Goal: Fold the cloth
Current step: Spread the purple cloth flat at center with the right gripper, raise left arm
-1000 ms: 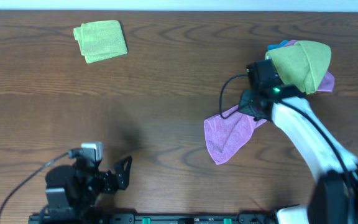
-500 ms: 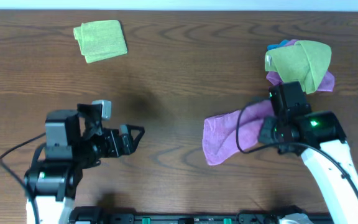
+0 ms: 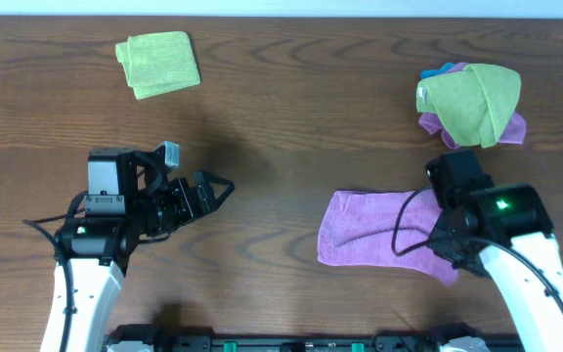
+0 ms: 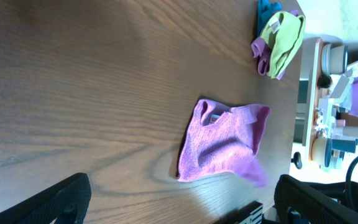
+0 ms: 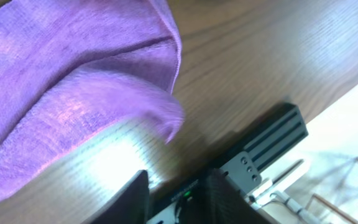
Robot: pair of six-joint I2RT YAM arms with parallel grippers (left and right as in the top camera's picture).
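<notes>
The cloth (image 3: 369,230) lies rumpled on the tabletop (image 3: 281,117), right of centre, close to the near edge. My right gripper (image 5: 178,190) stands at its right end, fingers apart, holding nothing. That end is blurred in the wrist view, and my right arm (image 3: 516,244) covers it from overhead. My left gripper (image 3: 213,189) gapes wide, well apart from the cloth, with bare wood between. Beyond the cloth sit bunched cloths (image 3: 470,101).

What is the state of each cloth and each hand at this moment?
lilac cloth: unfolded, lying rumpled.
green towel: folded, lying apart.
bunched cloths: piled, green one on top.
left hand: open, empty.
right hand: open, cloth not between its fingers.
</notes>
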